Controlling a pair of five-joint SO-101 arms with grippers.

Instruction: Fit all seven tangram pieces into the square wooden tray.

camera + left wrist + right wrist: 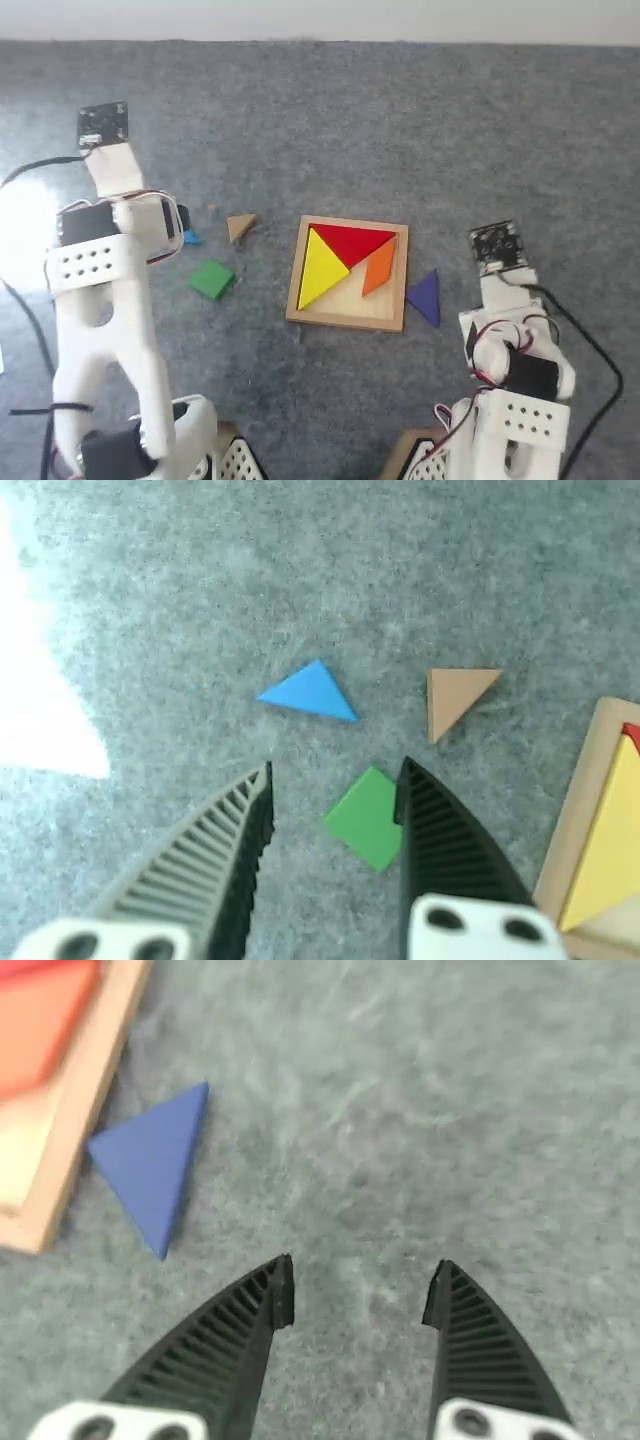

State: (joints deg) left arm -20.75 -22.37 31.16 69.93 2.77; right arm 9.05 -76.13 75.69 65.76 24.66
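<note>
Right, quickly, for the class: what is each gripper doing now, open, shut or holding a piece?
Left gripper: open, holding nothing; the green square lies loose nearby.
Right gripper: open, holding nothing; the dark blue triangle lies loose nearby.

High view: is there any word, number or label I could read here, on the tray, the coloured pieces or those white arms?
No text can be read anywhere.
The wooden tray, the red triangle, the yellow triangle and the green square carry no print.
The black board on the left arm and the black board on the right arm show pale specks, too small to read.
</note>
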